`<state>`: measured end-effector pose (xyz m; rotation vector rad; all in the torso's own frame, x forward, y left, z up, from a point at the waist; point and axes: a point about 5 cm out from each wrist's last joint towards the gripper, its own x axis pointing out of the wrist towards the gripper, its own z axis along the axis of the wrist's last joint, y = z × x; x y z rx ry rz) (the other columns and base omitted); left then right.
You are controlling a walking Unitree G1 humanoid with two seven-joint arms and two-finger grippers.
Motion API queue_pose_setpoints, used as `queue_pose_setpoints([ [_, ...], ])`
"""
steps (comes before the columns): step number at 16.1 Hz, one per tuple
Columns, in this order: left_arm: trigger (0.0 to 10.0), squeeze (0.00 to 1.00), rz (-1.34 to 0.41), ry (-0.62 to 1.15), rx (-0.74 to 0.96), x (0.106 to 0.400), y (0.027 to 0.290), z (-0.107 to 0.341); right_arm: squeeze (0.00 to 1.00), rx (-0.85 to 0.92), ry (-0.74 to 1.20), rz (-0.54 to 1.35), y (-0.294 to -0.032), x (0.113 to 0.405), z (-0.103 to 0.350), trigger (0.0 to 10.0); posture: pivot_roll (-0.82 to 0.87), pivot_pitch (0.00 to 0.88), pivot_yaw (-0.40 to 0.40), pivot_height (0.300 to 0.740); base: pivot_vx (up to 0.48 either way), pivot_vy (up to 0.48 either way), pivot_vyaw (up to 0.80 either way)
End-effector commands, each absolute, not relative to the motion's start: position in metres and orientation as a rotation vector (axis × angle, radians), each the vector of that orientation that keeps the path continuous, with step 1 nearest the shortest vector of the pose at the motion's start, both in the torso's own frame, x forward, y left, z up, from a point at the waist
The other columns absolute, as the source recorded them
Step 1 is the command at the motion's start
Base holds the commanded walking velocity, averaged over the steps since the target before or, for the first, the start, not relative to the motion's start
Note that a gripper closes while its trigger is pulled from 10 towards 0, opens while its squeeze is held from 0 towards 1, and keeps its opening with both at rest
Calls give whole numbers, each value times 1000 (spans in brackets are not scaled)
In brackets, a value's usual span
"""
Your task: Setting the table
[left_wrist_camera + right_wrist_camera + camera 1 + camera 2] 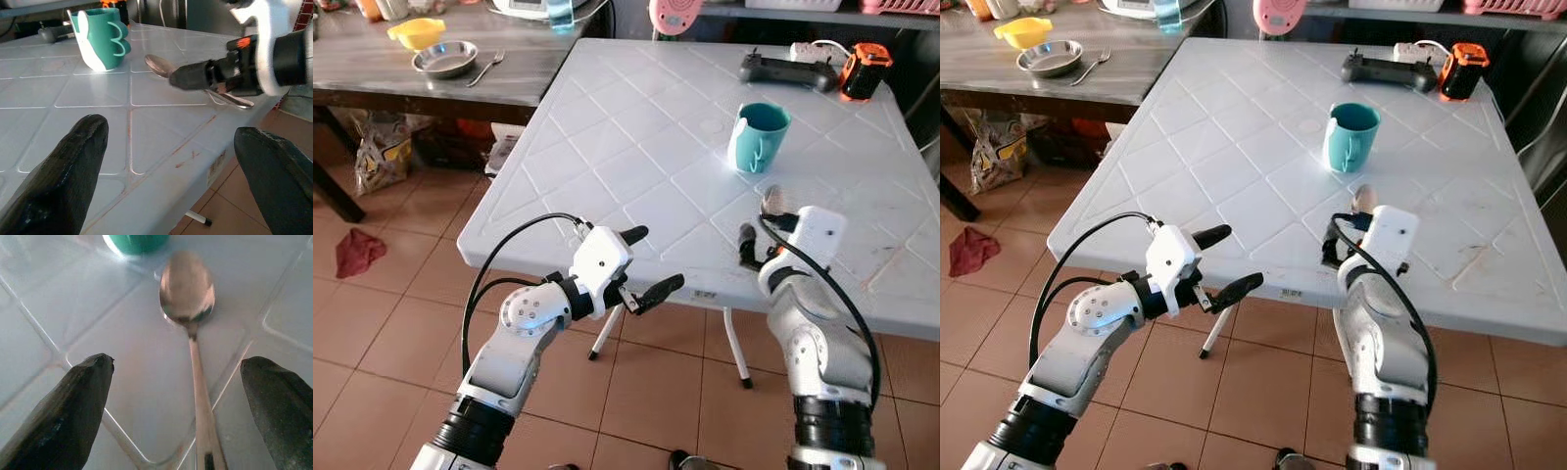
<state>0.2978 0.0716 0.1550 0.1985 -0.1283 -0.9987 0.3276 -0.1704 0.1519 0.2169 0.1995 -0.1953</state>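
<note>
Spoon (188,296) laid on counter (607,147) near mug (759,137), place setting likely. Right end effector (183,406) spread, straddling handle. Left end effector (651,264) spread, idle at counter edge.

No legible text, labels or numbers anywhere.

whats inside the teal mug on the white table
The teal mug stands upright on the white table. From the head views its upper inner wall shows teal and bare; the bottom is hidden by its near wall, so whether it holds anything cannot be told.
</note>
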Motion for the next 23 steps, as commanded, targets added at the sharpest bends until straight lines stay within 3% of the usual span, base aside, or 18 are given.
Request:
queue_pose_setpoints([
  [1,10000,0,-1020,-116,200,293,70,152,0,229,227,-212,-171,329,151,10000,41,200,37,740,0,0,0],
  [9,10000,0,-1048,-100,185,290,67,152,0,199,291,-266,-193,331,144,10000,37,201,33,740,0,0,0],
  [10,10000,0,-1049,-99,186,290,67,151,0,200,300,-266,-195,331,144,9451,37,201,33,740,0,0,0],
  [11,10000,0,-1052,-98,187,289,67,151,0,194,311,-263,-198,332,143,3569,37,201,33,740,0,0,0],
  [12,10000,0,-1055,-96,188,289,66,151,0,168,321,-266,-203,334,143,235,37,201,33,740,0,0,0],
  [23,10000,0,-1074,-88,189,288,65,151,0,215,406,-243,-196,328,126,0,38,198,36,740,0,0,0],
])
